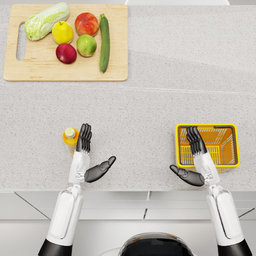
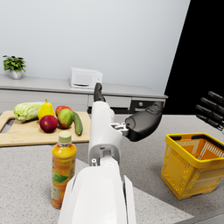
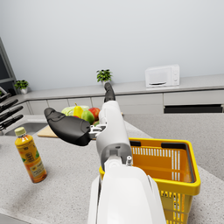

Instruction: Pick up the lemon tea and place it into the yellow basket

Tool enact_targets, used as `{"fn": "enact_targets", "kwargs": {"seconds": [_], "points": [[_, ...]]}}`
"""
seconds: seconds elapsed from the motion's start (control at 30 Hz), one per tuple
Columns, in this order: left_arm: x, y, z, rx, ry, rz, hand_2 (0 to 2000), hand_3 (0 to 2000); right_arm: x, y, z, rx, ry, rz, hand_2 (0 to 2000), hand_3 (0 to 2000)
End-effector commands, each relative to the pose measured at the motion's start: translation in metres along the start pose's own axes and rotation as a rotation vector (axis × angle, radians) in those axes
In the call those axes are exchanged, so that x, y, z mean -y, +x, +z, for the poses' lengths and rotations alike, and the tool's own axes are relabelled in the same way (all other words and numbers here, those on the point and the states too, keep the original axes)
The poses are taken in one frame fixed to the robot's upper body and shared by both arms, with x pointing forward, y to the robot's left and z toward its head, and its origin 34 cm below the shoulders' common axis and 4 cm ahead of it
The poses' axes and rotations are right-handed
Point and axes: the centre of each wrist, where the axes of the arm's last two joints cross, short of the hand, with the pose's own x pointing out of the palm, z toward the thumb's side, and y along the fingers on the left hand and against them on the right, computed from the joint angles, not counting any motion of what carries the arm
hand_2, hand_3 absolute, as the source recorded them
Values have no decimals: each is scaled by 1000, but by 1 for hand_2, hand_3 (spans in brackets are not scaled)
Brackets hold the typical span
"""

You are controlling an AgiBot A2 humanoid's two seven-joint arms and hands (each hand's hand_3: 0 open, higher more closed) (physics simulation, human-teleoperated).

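Reach for lemon tea: close on the bottle's body, keeping it upright.
Lemon tea bottle [image 1: 70,136] stands near the counter's front edge, just beside your left hand [image 1: 84,150], on the fingers' [image 1: 84,137] outer side; both hands are open and empty, right hand [image 1: 196,155] over the yellow basket [image 1: 229,126].
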Motion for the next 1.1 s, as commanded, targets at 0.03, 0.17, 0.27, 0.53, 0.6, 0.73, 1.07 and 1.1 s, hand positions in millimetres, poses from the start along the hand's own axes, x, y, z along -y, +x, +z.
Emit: {"fn": "enact_targets", "kwargs": {"seconds": [0.03, 0.17, 0.27, 0.53, 0.6, 0.73, 1.07, 1.1], "points": [[0, 0, 0, 0, 0, 0, 0, 0, 0, 0, 0, 0, 0, 0, 0, 0], [0, 0, 0, 0, 0, 0, 0, 0, 0, 0, 0, 0, 0, 0, 0, 0], [0, 0, 0, 0, 0, 0, 0, 0, 0, 0, 0, 0, 0, 0, 0, 0], [-10, -10, 22, 7, 172, -18, 0, 0, 6, -9, 31, -2, -209, -117, 0, 0], [-14, -24, 31, -40, 223, 28, 0, 0, 0, -19, 41, -104, -257, -188, 0, 0], [-15, -53, 39, -226, 256, 155, 0, 0, -8, -42, 59, -306, -314, -325, 0, 0], [-13, -89, -27, -326, -9, 276, 0, 0, -16, -51, 63, -410, -318, -405, 0, 0], [-13, -89, -34, -323, -37, 275, 0, 0, -15, -50, 65, -412, -325, -401, 0, 0]]}}
